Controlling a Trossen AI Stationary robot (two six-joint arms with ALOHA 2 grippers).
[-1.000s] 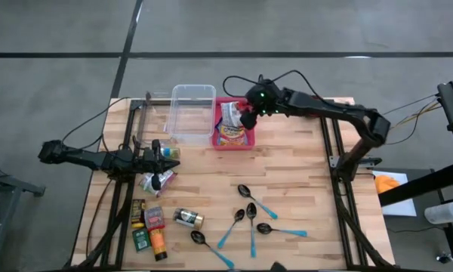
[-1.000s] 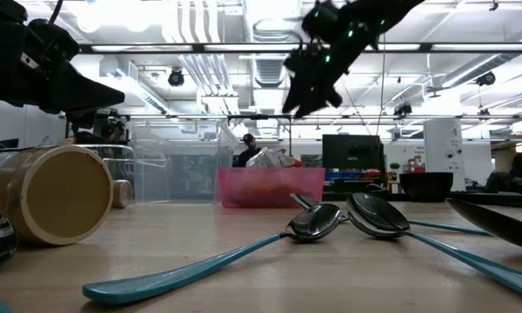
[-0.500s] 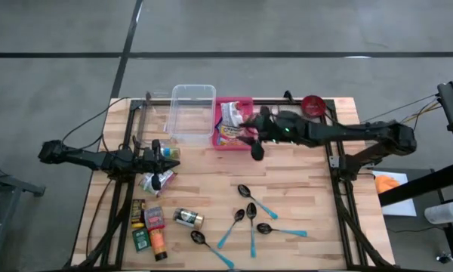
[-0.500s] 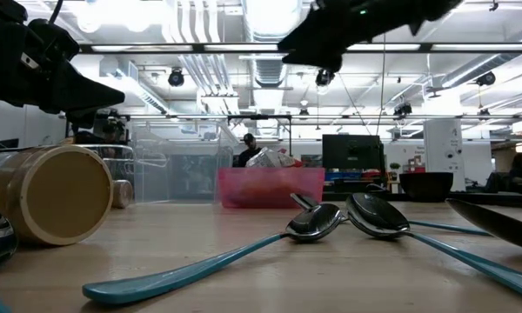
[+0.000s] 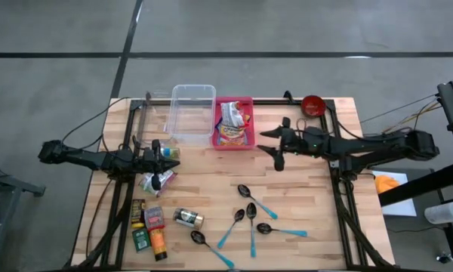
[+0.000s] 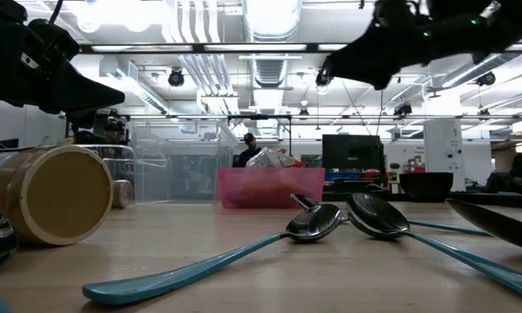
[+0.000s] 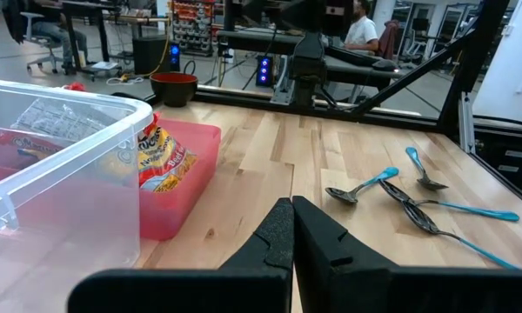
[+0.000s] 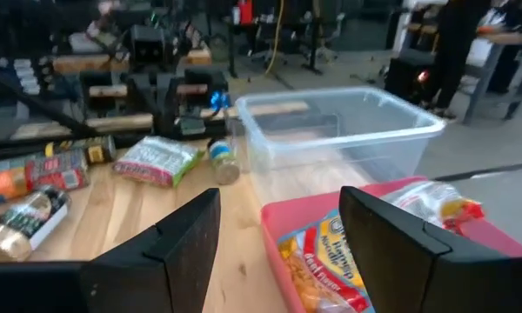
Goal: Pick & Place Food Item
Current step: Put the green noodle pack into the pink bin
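Two snack bags (image 5: 231,125) lie in the pink tray (image 5: 235,144) at the table's far middle; the right wrist view shows one bag (image 8: 324,269) up close. My right gripper (image 5: 271,149) hovers right of the tray, above the bare wood. It points almost level toward the tray, open and empty (image 8: 278,235). Beside loose food items at the table's left edge, my left gripper (image 5: 168,155) rests, its fingers shut (image 7: 292,228) on nothing.
A clear tub (image 5: 192,113) stands left of the pink tray. A packet (image 5: 157,180), a can (image 5: 187,219) and small bottles (image 5: 149,227) lie at the near left. Several teal-handled spoons (image 5: 251,217) lie near the front middle. A red bowl (image 5: 312,104) sits at the far right.
My right gripper has drawn back from above the pink tray toward the table's right edge and a little nearer, rising slightly. It has tipped from slanting down to nearly level and stayed open and empty. The bags have stayed in the tray.
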